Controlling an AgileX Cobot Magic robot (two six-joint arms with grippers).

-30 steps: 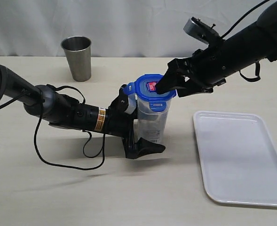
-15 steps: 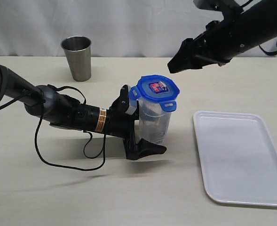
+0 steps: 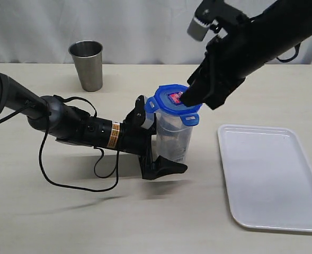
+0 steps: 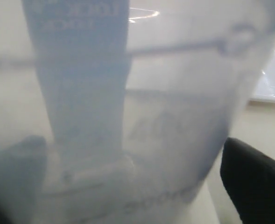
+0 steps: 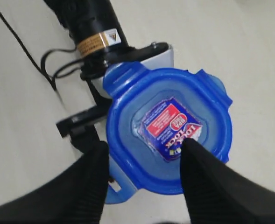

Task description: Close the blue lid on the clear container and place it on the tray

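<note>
I see the clear container (image 3: 171, 138) standing upright on the tabletop (image 3: 50, 217) near the middle, with the blue lid (image 3: 163, 107) sitting on its mouth, sticker (image 5: 167, 127) side up. The 2 flaps I can make out in the exterior view stick out from the rim rather than lying flat against the wall. My left gripper (image 3: 162, 135) reaches in low from the left, its fingers (image 3: 169, 168) spread, 1 on the near side of the container and 1 on the far side. Whether they press the wall I cannot tell, and the left wrist view is mostly a blur of clear plastic. My right gripper (image 5: 143, 148) hangs over the lid from the far right, its 2 fingers (image 5: 212, 186) spread and pinching nothing: 1 tip is at the sticker, the other just outside the lid's rim. The tray (image 3: 272, 180) lies to the right of the container, apart from it. A steel cup (image 3: 87, 64) stands at the far left.
</note>
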